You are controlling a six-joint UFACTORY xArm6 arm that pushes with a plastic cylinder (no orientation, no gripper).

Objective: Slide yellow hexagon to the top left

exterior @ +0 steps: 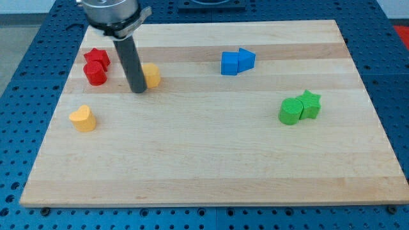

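The yellow hexagon (pixel 152 75) lies on the wooden board (pixel 211 160) in the upper left part of the view. My rod comes down from the view's top, and my tip (pixel 138 90) rests on the board right against the hexagon's left side, partly hiding it. A red star (pixel 97 57) and a red cylinder (pixel 96 73) sit together just left of my tip.
A yellow heart-shaped block (pixel 83 118) lies at the left, below the red blocks. A blue cube (pixel 229 63) and a blue triangle (pixel 246 59) touch at top centre. A green cylinder (pixel 290 111) and a green star (pixel 310 103) touch at the right.
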